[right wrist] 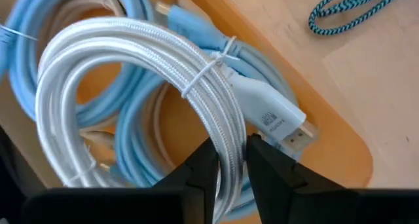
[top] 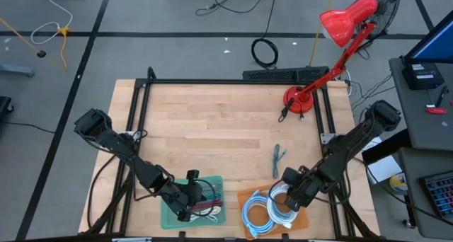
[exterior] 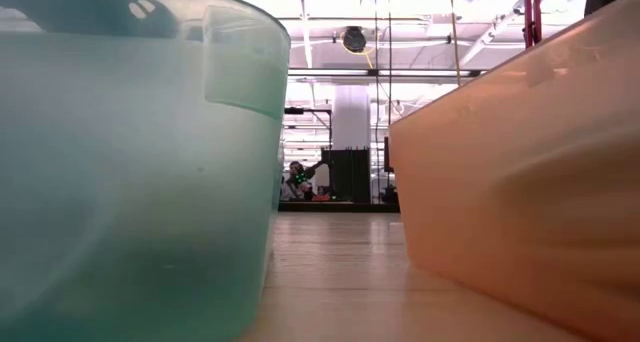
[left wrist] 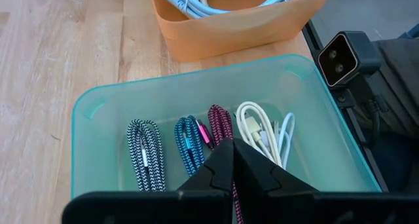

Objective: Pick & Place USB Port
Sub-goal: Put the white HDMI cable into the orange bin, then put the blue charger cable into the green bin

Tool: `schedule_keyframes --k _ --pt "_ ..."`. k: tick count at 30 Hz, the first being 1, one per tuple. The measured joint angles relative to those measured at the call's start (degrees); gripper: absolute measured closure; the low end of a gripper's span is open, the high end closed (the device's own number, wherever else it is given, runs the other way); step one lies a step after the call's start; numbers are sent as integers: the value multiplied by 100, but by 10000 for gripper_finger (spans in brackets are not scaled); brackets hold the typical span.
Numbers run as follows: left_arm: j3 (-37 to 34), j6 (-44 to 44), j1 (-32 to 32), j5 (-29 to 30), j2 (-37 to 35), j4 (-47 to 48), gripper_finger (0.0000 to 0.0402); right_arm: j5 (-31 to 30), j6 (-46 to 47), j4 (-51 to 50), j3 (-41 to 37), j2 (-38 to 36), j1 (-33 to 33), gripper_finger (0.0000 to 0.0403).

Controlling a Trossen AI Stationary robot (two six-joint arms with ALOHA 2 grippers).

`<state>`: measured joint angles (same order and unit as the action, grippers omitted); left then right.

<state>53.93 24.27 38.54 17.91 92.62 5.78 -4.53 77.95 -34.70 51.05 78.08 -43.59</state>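
A teal bin [top: 216, 180] [left wrist: 85, 109] sits near the table's near edge and holds short braided USB cables: black-and-white [left wrist: 145, 158], blue [left wrist: 186, 142], magenta [left wrist: 219, 122] and white [left wrist: 262, 129]. My left gripper [top: 190, 199] [left wrist: 233, 160] is above this bin, shut. To its right an orange bin [top: 244, 194] [right wrist: 180, 122] holds light-blue coils [right wrist: 134, 142] and a white coil [right wrist: 163, 50]. My right gripper [top: 291, 194] [right wrist: 230, 160] is over it, its fingers either side of the white coil's strands. A teal braided cable [top: 277, 158] [right wrist: 357, 8] lies loose on the table. My left gripper hovers above the teal bin, and the magenta cable's strand [left wrist: 236, 201] runs beneath its shut fingers. The fingers hide part of the cable. The cable's looped end [left wrist: 219, 119] lies on the bin floor. My right gripper has the white coil's bundled strands [right wrist: 226, 129] between its two fingers, just below the white tie [right wrist: 206, 70]. The fingers lie across the bundle, coming from above. The coil lies over the light-blue coils in the orange bin; whether it is lifted I cannot tell.
A red desk lamp [top: 333, 30] stands with its base [top: 297, 100] at the table's far right corner. The black frame rails [top: 233, 81] edge the table. Bare wood [top: 212, 129] spreads across the middle and far left. The two bins [exterior: 130, 162] [exterior: 530, 162] fill the low view.
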Motion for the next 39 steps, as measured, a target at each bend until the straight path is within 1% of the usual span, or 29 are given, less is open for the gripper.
schedule_keyframes --k 7,15,25,33,36,39 --pt "0 7 5 0 0 -2 394 -114 78 -141 0 -137 2 328" --pt "0 2 20 0 0 0 394 325 501 -753 2 -122 2 328" --pt "0 0 20 0 0 -2 394 334 479 -745 5 -174 2 328" --pt "0 0 20 0 0 0 394 318 382 -730 9 -578 2 328" --pt "0 -5 20 0 0 0 394 99 101 -715 9 -922 62 328" --pt "0 -19 17 2 0 0 394 -615 -453 -706 9 -1358 216 328"
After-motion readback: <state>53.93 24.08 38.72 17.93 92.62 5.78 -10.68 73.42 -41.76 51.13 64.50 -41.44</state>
